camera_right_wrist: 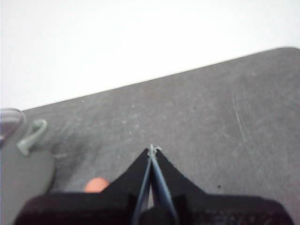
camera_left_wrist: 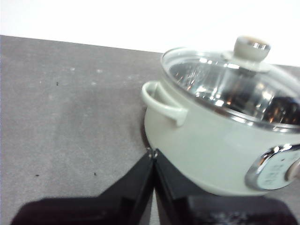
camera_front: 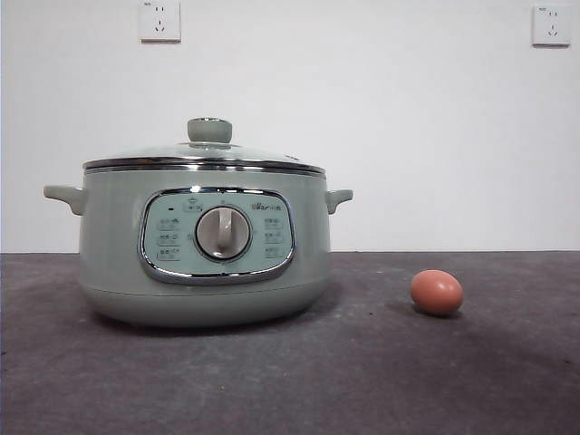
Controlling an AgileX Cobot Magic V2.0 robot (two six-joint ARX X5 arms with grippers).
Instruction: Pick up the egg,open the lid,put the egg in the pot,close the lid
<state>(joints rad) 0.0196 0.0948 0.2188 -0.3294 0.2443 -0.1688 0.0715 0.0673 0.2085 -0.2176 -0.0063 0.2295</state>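
The egg (camera_front: pixel 437 292) is seen lying on the table (camera_front: pixel 362 381), apart from the pot (camera_front: pixel 199 254). The lid (camera_front: pixel 204 159) is seated on the pot. Left gripper (camera_left_wrist: pixel 153 153) and right gripper (camera_right_wrist: pixel 152 150) are closed on nothing.

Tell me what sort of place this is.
Probably a lab or test bench made up as a kitchen task, not a real kitchen: a bare white wall with two sockets, a grey mat-covered table, and only the pot and the egg on it.
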